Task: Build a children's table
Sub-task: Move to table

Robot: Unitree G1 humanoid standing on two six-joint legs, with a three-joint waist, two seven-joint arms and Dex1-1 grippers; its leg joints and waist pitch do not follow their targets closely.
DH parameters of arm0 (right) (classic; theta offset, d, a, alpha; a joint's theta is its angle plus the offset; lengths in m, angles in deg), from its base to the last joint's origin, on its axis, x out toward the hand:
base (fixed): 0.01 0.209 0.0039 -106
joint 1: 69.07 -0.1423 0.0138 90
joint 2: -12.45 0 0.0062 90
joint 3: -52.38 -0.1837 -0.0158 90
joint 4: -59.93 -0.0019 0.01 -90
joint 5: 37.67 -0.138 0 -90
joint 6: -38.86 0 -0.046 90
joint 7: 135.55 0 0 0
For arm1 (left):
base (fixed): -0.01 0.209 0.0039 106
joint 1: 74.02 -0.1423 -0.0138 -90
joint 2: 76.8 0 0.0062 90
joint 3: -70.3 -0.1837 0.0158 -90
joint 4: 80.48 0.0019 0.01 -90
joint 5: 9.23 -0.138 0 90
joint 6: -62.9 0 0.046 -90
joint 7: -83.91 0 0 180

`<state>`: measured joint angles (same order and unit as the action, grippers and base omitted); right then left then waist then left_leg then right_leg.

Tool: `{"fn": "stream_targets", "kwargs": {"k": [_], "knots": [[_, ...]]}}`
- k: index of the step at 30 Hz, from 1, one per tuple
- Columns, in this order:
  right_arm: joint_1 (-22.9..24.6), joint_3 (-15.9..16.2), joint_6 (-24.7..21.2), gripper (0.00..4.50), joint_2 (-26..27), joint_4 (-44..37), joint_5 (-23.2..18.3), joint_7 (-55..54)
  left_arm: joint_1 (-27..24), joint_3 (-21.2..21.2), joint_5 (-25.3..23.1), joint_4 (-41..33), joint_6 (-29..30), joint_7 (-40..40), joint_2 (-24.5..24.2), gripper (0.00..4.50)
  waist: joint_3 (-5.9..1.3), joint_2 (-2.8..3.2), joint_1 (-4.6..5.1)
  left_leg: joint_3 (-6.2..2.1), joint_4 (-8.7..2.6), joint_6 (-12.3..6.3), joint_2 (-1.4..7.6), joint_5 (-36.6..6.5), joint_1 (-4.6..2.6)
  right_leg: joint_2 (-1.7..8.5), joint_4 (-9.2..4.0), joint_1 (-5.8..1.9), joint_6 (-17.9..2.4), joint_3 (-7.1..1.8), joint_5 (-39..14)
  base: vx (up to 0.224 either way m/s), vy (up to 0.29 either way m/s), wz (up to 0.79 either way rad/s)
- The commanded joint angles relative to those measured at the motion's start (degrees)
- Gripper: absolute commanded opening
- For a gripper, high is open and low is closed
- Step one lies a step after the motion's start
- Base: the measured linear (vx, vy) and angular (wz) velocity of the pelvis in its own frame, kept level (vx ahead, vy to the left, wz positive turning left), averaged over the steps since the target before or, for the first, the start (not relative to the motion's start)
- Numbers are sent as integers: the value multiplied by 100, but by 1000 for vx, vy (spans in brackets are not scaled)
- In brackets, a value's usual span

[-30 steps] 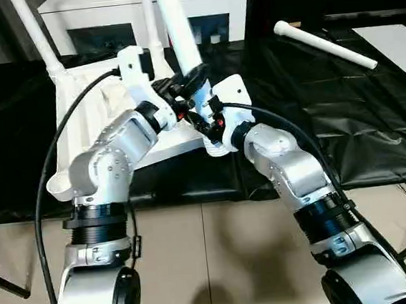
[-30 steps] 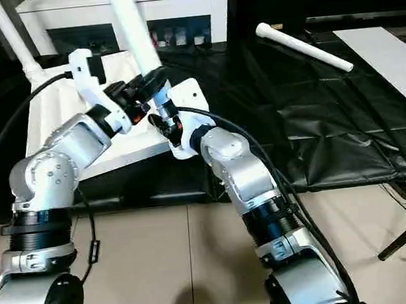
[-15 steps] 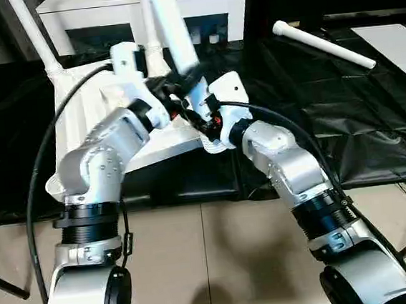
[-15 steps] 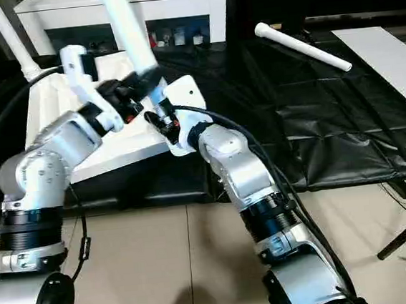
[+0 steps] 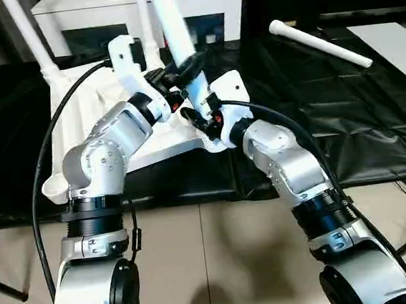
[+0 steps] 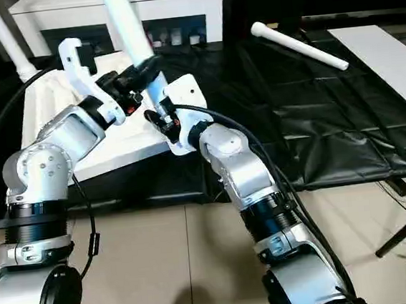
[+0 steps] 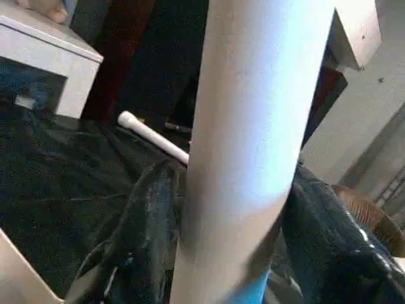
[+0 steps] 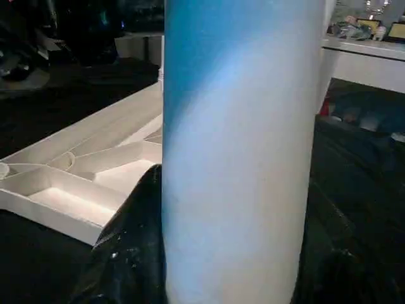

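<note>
Legs counted: 4 white tube legs. 2 standing in the tabletop's far corners, 1 gripped by both claws, 1 lying loose.
Tabletop [image 5: 79, 135]: 1, white, upside down with ribbed underside up, on the black sheet [image 5: 343, 110] at 10 o'clock from the arms.
Far-left leg [image 5: 28, 36]: upright in the far-left corner socket, at 11 o'clock, leaning slightly left.
Second standing leg [image 5: 148, 28]: rising from the tabletop's far edge, partly hidden behind the held leg.
Held leg [image 5: 173, 22]: at 12 o'clock, tilted, lower end down at the tabletop's near-right corner; whether seated in the socket, cannot tell.
Loose leg [image 5: 320, 42]: flat on the black sheet at 2 o'clock, well apart from the tabletop.
Left gripper [image 5: 181, 71]: 2 black fingers clasped around the held leg, higher up the tube.
Right gripper [image 5: 200, 108]: pinching the same leg just below the left one, 1 finger [image 8: 136, 253] pressed to each side in the right wrist view.
Sockets and contents: far-left socket filled by a leg; near-left socket [image 5: 52, 188] empty.
Cabinet [image 5: 139, 7]: 1, white, beyond the tabletop at 12 o'clock, small items on its dark shelf, too small to name.
</note>
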<state>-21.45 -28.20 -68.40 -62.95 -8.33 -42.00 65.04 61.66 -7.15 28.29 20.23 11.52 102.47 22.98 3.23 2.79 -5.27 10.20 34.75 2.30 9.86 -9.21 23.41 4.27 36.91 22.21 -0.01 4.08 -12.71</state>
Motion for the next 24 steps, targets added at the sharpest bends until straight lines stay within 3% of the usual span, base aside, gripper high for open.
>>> {"fn": "stream_targets", "kwargs": {"k": [1,3,12,14,15,16,24], "knots": [[-122,-37,106,188,-20,-18,-15,63,17,94,82,-63,87,30,-29,224,-425,-23,-5,-138,-411,48,307,-1101,-182,426,-436,-239,-1209,-310,-246,0,0,0],[-128,-26,126,188,-15,-3,-9,84,-17,55,140,-138,153,121,-36,200,-422,-21,-6,-141,-417,68,311,-1129,-182,429,-435,-241,-1191,-312,-281,0,0,0],[-139,60,243,188,-15,-1,63,227,-142,-130,345,-387,424,567,-162,193,-423,-8,7,-143,-419,84,306,-1110,-179,423,-426,-238,-1191,-311,-218,0,0,0],[-95,55,255,188,-21,-93,-93,523,-149,-159,386,-412,452,751,-217,192,-423,-14,7,-142,-422,79,302,-1144,-181,418,-428,-241,-1193,-309,-237,0,0,0],[-60,45,194,244,-55,-203,-274,844,-138,-178,421,-414,474,935,-293,191,-421,-17,3,-140,-421,64,304,-1155,-184,422,-433,-242,-1186,-312,-247,0,0,0],[-52,48,166,258,-72,-238,-325,942,-131,-181,435,-412,484,991,-319,190,-421,-14,0,-139,-418,40,304,-1165,-181,423,-433,-248,-1178,-316,-251,0,0,0],[4,-77,-345,320,-295,-553,-860,1710,77,-63,420,-133,417,1316,-574,187,-418,-13,-2,-141,-419,-7,302,-1152,-183,422,-428,-255,-1256,-312,-235,0,0,0]]}}
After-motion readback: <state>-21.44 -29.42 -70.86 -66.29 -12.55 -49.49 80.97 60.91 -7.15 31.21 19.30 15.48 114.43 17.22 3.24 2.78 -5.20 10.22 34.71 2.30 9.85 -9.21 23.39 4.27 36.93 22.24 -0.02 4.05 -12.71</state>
